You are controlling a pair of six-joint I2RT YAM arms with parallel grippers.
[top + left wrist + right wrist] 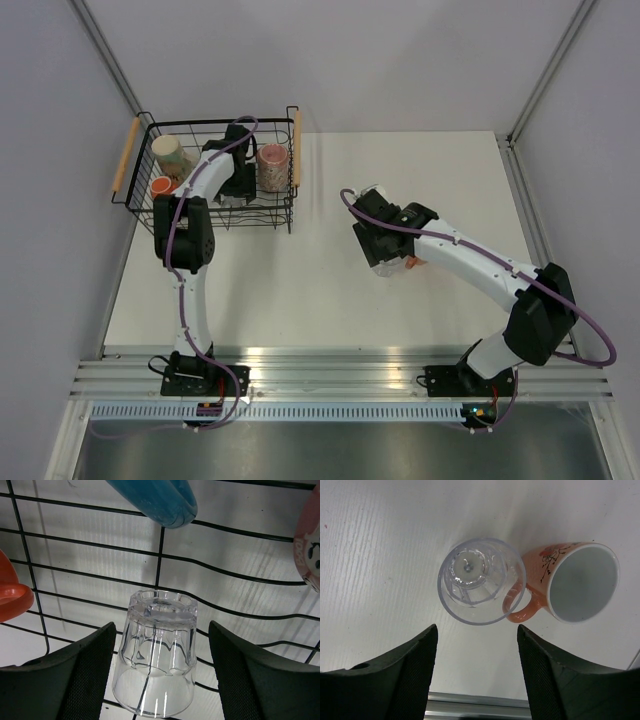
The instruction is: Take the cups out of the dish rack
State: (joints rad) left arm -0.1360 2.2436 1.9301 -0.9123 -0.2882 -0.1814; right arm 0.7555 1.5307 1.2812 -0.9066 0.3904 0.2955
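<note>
- The left gripper (161, 630) was down inside the dish rack (190, 123), its fingers (85, 675) spread either side of an upturned clear tumbler (157, 680) that sat on the wire floor.
- A gap showed at the right-hand finger. The other sat so close that I couldn't say whether it touched the glass.
- Also in the rack were a blue mug (155, 500), an orange mug (12, 597), a pink patterned cup (310, 545) and a cream mug (172, 155).
- The right gripper (477, 630) hung over the table (300, 290), jaws wide apart and holding nothing.
- Just beyond its fingertips stood a second clear tumbler (481, 580), mouth up, with a flowered orange mug (580, 582) touching it at the handle.
</note>
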